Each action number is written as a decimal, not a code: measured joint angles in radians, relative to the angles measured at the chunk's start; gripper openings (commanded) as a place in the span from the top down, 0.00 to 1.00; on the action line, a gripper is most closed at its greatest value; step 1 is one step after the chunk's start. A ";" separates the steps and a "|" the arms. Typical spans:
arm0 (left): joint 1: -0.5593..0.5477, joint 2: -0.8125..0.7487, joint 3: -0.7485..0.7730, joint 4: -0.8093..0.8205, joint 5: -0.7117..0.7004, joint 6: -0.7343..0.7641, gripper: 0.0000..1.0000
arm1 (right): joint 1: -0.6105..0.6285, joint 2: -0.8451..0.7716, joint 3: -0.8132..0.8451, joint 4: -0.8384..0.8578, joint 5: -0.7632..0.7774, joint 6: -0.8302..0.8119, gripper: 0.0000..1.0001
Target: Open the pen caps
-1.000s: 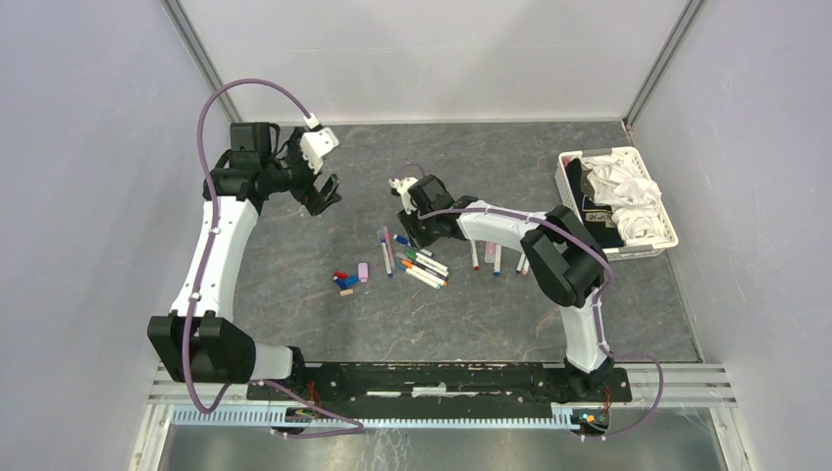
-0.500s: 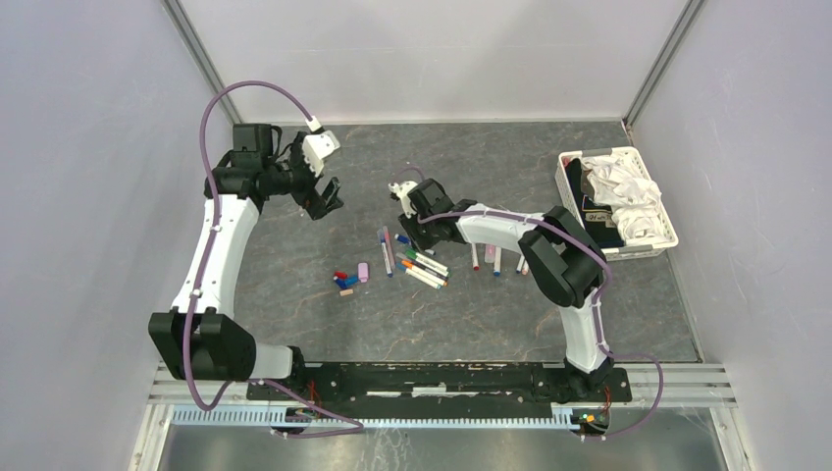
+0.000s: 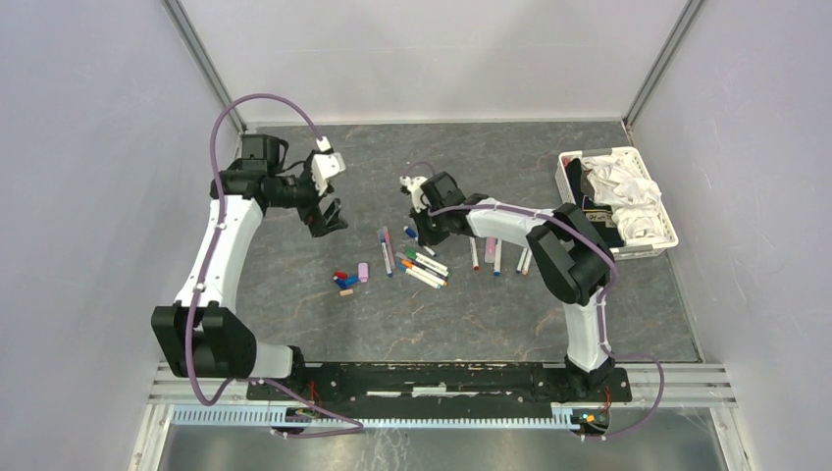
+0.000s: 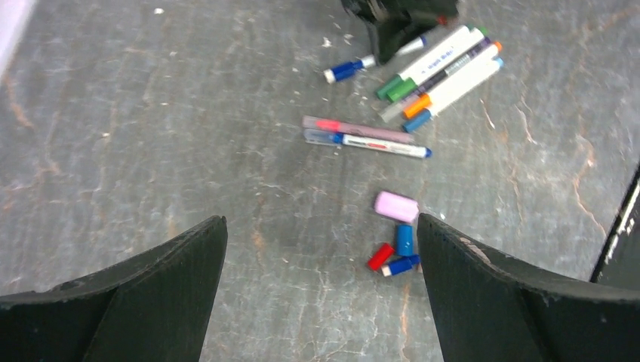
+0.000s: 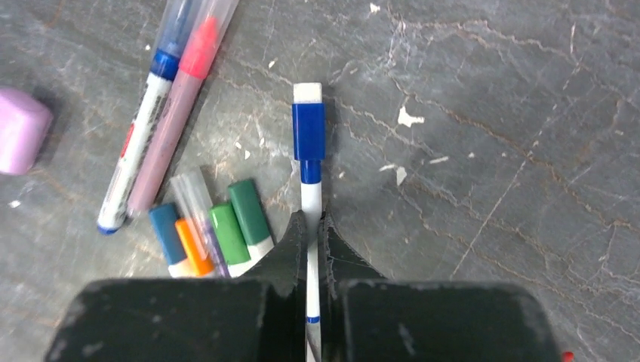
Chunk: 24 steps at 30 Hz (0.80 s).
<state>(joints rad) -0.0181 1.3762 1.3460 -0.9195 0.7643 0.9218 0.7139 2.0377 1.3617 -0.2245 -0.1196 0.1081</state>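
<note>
My right gripper (image 5: 311, 219) is shut on the thin white barrel of a pen (image 5: 310, 197) lying on the grey table. That pen's blue cap (image 5: 309, 130) sticks out past the fingertips, still on. In the top view the right gripper (image 3: 417, 234) sits at the far end of the pen cluster (image 3: 422, 265). Loose pen caps (image 4: 397, 249) in blue and red, with a pink one (image 4: 397, 206) beside them, lie well below the open fingers of my left gripper (image 4: 322, 226). The left gripper (image 3: 329, 218) hangs above the table, left of the pens, with nothing in it.
Capped green, orange and blue pens (image 5: 215, 234) lie just left of the right fingers. Two clear-capped pens (image 5: 162, 128) lie further left. More pens (image 3: 495, 257) rest under the right forearm. A white basket (image 3: 667, 231) of white cloth stands at the right.
The right gripper has closed on the blue-capped pen and shifted slightly to the right. The left gripper has moved right and nearer, turning toward the pens.
</note>
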 measured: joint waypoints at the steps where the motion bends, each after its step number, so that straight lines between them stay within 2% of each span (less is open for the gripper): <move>1: 0.000 0.002 -0.013 -0.018 0.011 0.035 0.00 | -0.012 -0.004 0.001 -0.012 -0.027 0.004 1.00; 8: -0.029 0.002 -0.110 -0.110 0.050 0.277 0.00 | -0.055 -0.058 0.063 -0.109 -0.297 0.029 1.00; 16: -0.165 -0.031 -0.189 -0.128 0.036 0.473 0.02 | -0.019 -0.090 0.105 -0.149 -0.624 0.080 1.00; 22: -0.241 -0.033 -0.194 -0.130 -0.005 0.528 0.16 | 0.009 -0.085 0.137 -0.148 -0.763 0.124 1.00; 24: -0.260 -0.033 -0.203 -0.130 -0.022 0.538 0.24 | 0.014 -0.077 0.140 -0.132 -0.798 0.142 1.00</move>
<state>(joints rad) -0.2779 1.3434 1.1427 -1.0496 0.7425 1.4601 0.7280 1.9606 1.5017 -0.3561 -0.9176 0.2497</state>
